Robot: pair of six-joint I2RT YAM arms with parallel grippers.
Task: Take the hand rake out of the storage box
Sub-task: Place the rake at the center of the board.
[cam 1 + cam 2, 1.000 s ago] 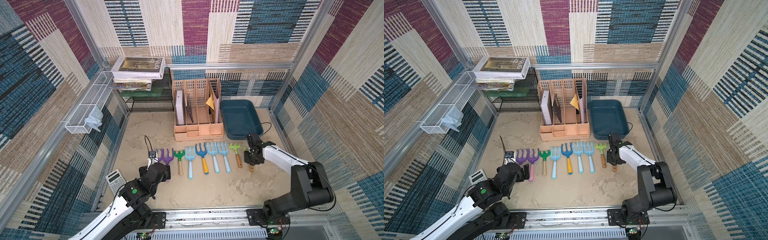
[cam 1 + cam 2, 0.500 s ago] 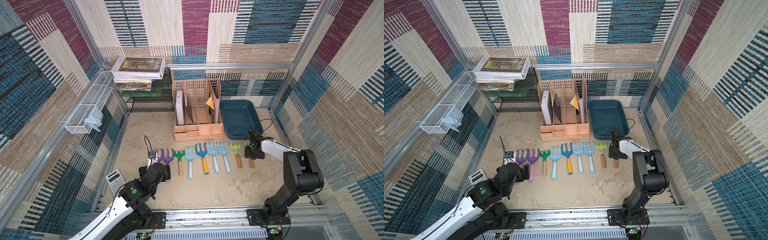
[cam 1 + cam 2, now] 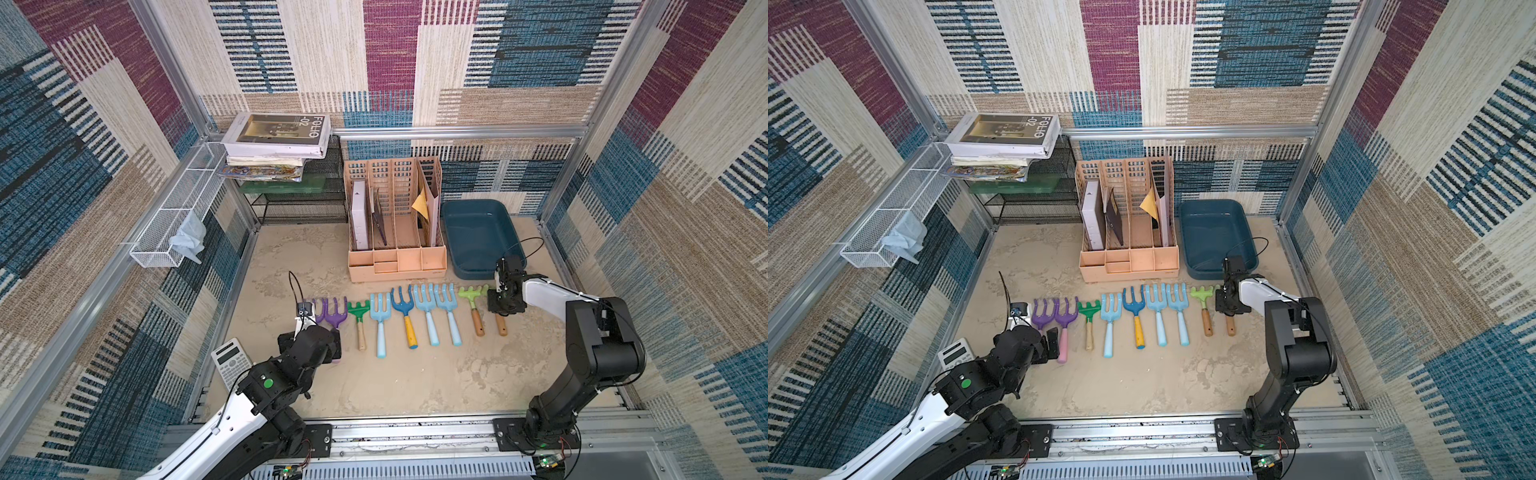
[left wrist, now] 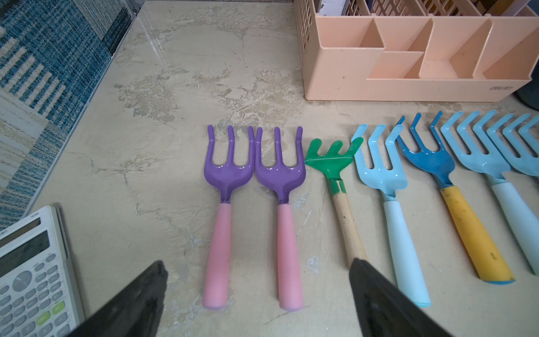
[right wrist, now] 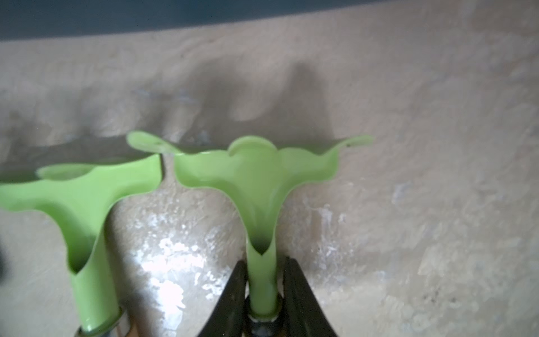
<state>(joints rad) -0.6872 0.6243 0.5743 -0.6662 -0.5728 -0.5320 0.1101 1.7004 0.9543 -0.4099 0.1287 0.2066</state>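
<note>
Grip: right pincer (image 5: 264,264) clenched on the rake (image 5: 256,172), with both jaws pressed against its thin green neck just above the wooden handle.
Rake: light green head with wavy tines pointing toward the box. It is outside the box, in front of the box's near rim, and last at the right end of the row. Whether it rests on the counter or hangs just above it cannot be told.
Twin rake (image 5: 84,198): the same light green, just beside the held one on its left. The heads almost touch, and it is clear of the jaws.
Box (image 3: 478,235): dark teal tray at the back right of the counter, just beside the organiser and near the right pincer.
Row: tools lie side by side on the counter (image 3: 395,382), heads toward the back wall. Leftward from the twin rake come pale blue forks (image 3: 424,301), a dark blue fork (image 3: 404,305) with a yellow handle, another pale blue one, a dark green rake (image 4: 332,157), and two purple forks (image 4: 280,172) with pink handles.
Left pincer (image 4: 256,264): released, jaws wide apart, over the pink handle ends and gripping nothing.
Calculator (image 3: 230,368): at the counter's left edge, near the left pincer.
Organiser (image 3: 395,266): peach, slotted, behind the middle of the row.
</note>
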